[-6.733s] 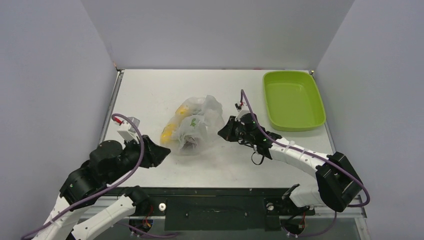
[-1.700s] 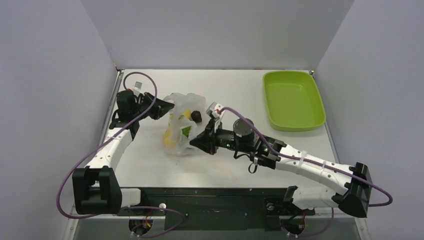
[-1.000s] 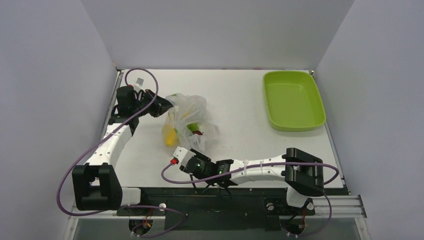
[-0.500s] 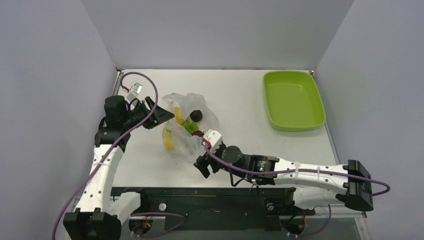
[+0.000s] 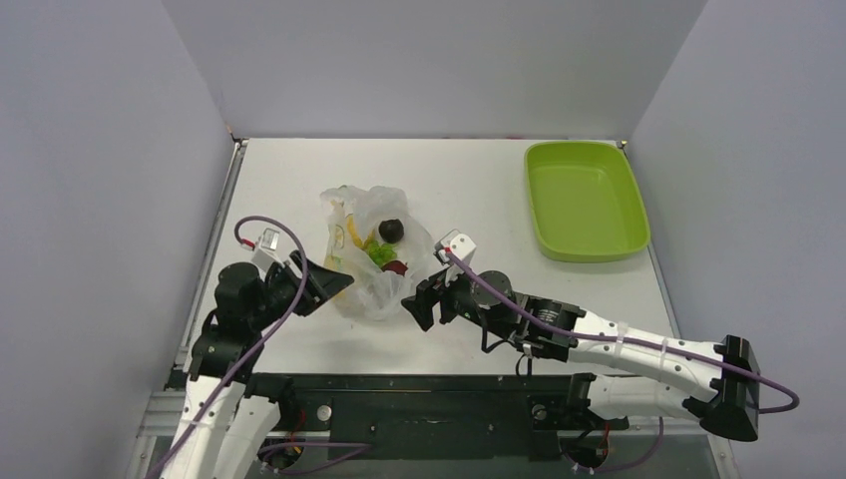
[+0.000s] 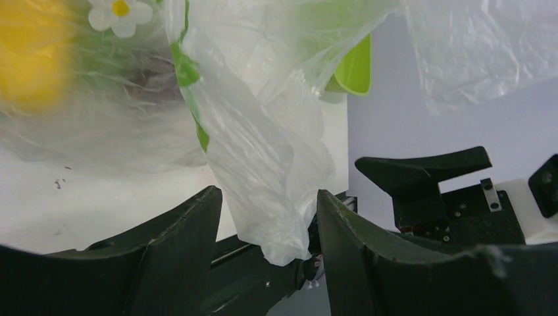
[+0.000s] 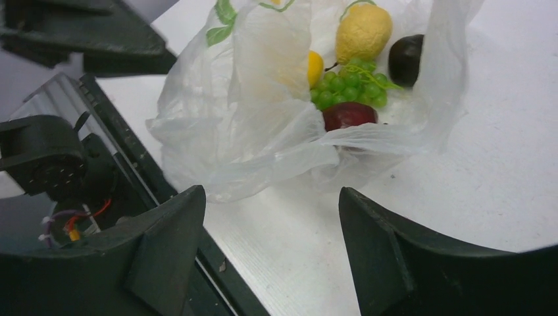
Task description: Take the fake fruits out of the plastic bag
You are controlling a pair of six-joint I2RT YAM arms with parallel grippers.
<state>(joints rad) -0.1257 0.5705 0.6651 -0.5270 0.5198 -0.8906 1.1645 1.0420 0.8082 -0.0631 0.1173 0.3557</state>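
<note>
The plastic bag [image 5: 364, 261] lies crumpled on the table left of centre, its mouth gaping upward. Fake fruits show inside it: a dark plum [image 5: 393, 229], green grapes [image 5: 379, 250], a dark red one [image 5: 396, 266] and a yellow one [image 5: 351, 233]. The right wrist view shows a lemon [image 7: 363, 29], grapes [image 7: 345, 89], the red fruit [image 7: 349, 115] and the plum [image 7: 405, 58]. My left gripper [image 5: 334, 277] is open at the bag's near left, with loose bag film [image 6: 263, 164] hanging between its spread fingers. My right gripper [image 7: 270, 197] is open and empty, just short of the bag's near right side.
A lime-green tray [image 5: 584, 200] stands at the far right of the table. The table's near edge and the black rail [image 7: 217, 263] run on the near side of both grippers. The right gripper's black finger [image 6: 421, 174] shows in the left wrist view, close by.
My left arm has swung back from the bag's far left to its near left, jaws now open. My right gripper shifted up. The bag has slumped with its mouth open.
</note>
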